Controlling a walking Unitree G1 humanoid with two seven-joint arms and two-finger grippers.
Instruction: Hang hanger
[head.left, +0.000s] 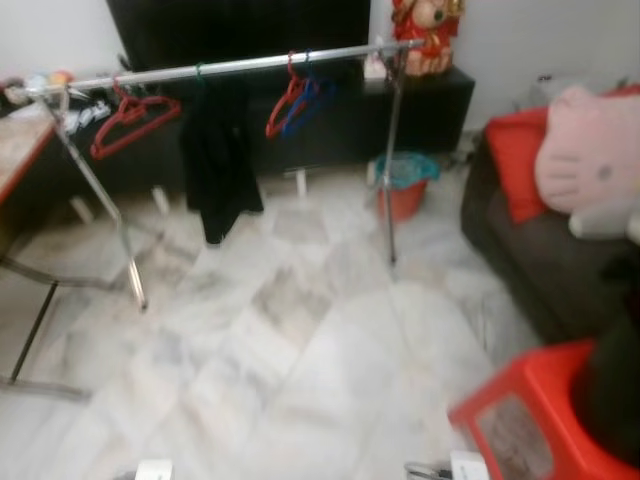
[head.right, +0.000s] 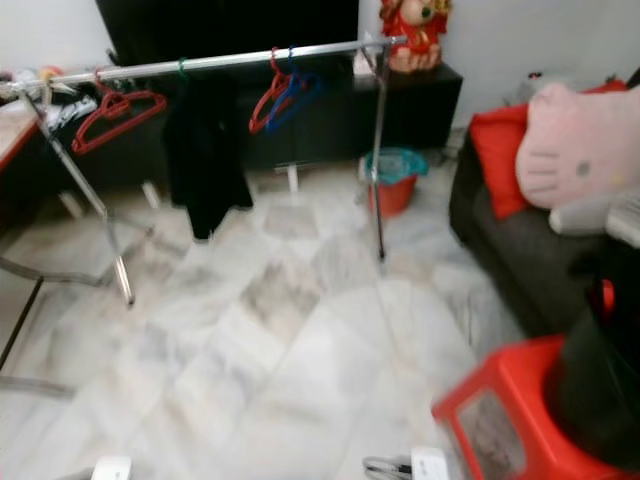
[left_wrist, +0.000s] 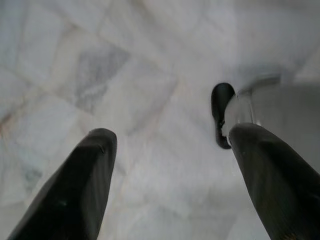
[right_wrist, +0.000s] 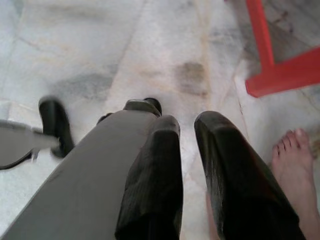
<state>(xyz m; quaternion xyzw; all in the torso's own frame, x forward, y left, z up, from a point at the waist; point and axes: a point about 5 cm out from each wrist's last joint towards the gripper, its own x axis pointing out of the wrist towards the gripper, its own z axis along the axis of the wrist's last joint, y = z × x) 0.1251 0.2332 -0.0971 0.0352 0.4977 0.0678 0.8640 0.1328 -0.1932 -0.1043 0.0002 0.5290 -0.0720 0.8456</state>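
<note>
Left eye view, somewhat blurred: open marble floor (head.left: 300, 340) between clothes rack (head.left: 230, 66) and red stool (head.left: 540, 420); both grippers empty, fingers apart.

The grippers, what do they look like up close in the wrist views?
The left gripper has two long, glossy black fingers with rounded tips. The right gripper has the same black fingers, faintly ribbed on their surface. No cables or markings can be made out on either.
</note>
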